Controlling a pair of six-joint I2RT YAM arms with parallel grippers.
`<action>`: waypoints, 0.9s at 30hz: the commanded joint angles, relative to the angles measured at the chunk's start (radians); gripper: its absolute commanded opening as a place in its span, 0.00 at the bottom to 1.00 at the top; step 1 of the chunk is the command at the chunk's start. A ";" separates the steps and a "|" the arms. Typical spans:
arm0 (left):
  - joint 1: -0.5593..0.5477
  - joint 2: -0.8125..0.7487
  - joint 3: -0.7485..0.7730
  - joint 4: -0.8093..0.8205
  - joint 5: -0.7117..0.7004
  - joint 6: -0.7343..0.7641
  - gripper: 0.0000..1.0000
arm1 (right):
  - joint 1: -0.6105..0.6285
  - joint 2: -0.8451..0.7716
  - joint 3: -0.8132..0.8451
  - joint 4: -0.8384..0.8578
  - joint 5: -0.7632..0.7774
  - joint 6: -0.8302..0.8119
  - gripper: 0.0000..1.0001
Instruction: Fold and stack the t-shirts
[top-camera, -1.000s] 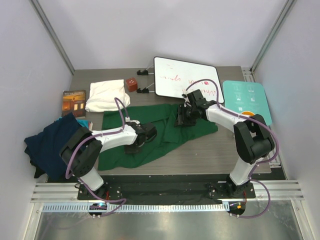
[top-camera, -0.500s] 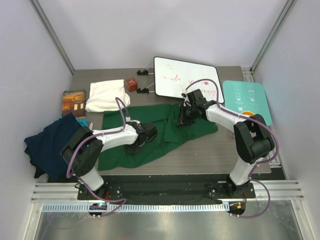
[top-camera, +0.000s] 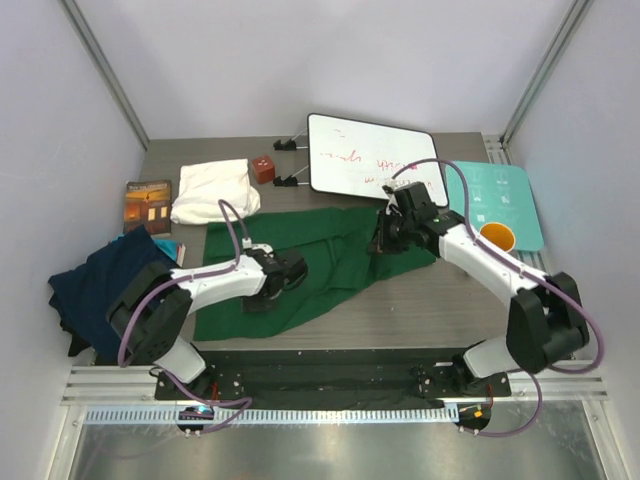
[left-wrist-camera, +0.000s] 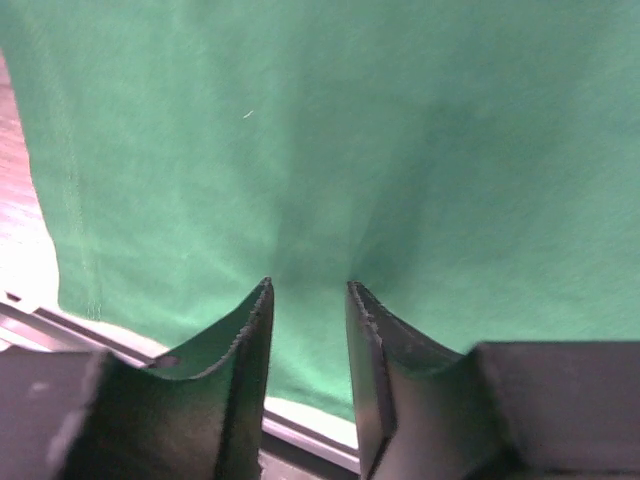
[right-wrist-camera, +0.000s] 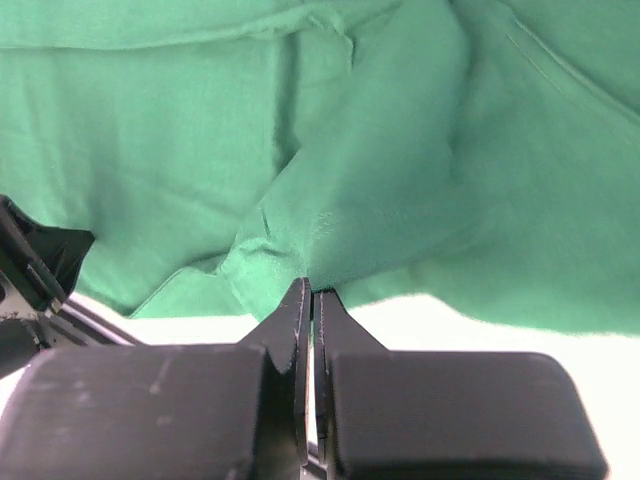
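Three t-shirts of soft cloth lie on the grey wood-grain table (top-camera: 420, 300). One dark green t-shirt (top-camera: 330, 255) is spread rumpled across the middle, one navy blue t-shirt (top-camera: 100, 285) is heaped loosely at the left edge, and one cream-white t-shirt (top-camera: 212, 190) is folded into a plump rectangle at the back left. Two grippers are both at the green one. The right gripper (right-wrist-camera: 306, 285) has its black fingers pressed together on a raised ridge of cloth toward the shirt's right side. The left gripper (left-wrist-camera: 308, 288) stands at a narrow gap over the shirt's left half, with cloth lying smooth under the gap; whether it grips cannot be told. The rigid things include one white marker board (top-camera: 375, 155) with rounded corners and red scribbles, one flat teal board (top-camera: 490, 195), one round orange cup (top-camera: 497, 237) at that board's near edge, one small brown book (top-camera: 148, 203) and one red-brown cube (top-camera: 263, 167)
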 joint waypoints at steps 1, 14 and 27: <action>0.001 -0.121 -0.060 -0.055 -0.026 -0.077 0.37 | -0.010 -0.168 -0.075 -0.060 0.028 0.034 0.01; 0.002 -0.226 -0.090 -0.124 -0.055 -0.125 0.41 | -0.010 -0.432 -0.248 -0.181 -0.015 0.160 0.01; 0.041 -0.302 -0.103 -0.250 -0.075 -0.211 0.56 | -0.010 -0.627 -0.299 -0.263 -0.006 0.217 0.01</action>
